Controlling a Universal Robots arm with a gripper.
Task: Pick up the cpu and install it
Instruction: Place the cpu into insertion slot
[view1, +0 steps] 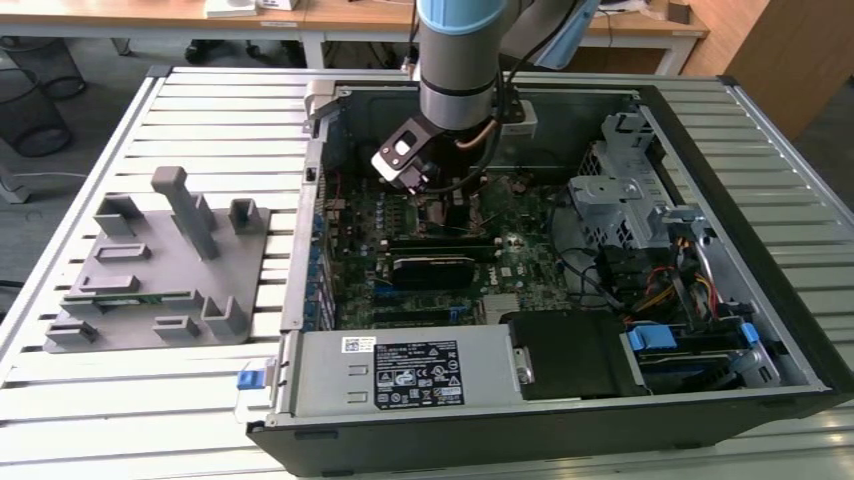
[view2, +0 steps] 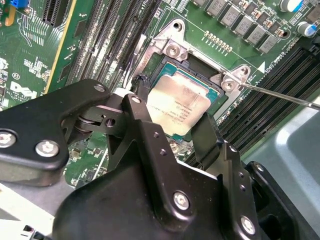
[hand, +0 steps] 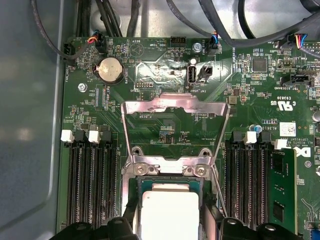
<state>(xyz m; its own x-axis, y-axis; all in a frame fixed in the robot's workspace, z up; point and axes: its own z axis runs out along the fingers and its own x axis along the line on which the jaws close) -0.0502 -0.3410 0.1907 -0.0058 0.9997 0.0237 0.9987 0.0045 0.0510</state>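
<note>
The cpu (view2: 182, 102) lies over the open socket (view2: 214, 94) in the middle of the motherboard (hand: 165, 75), between the two banks of memory slots (hand: 92, 185). The claw (view2: 170, 112) is part open around it, one finger (view2: 142, 125) beside each of two opposite edges. Whether the chip is fully seated or resting just above the contacts cannot be determined in either wrist view.

The load plate (hand: 175, 127) is hinged back, away from the socket. The thin retention lever (view2: 280, 96) runs just beside the socket corner, near one finger.

In the exterior view the claw (view1: 434, 188) is inside the computer case (view1: 747, 250), over the part of the board toward the case's far wall. The case lies on the slatted worktop (view1: 80, 420). A grey fixture tray (view1: 154, 265) stands near the worktop edge on the exterior view's left.

Hazards, as judged:
- A rotated or offset chip will rest a corner on the socket frame. Downward force would then bend the contact pins.
- A tilted grip seats one edge first. On release the chip could slide sideways.
- A finger could catch the retention lever or the frame and drag the chip.
- Excess clamping force on the thin rim could chip it.
</note>
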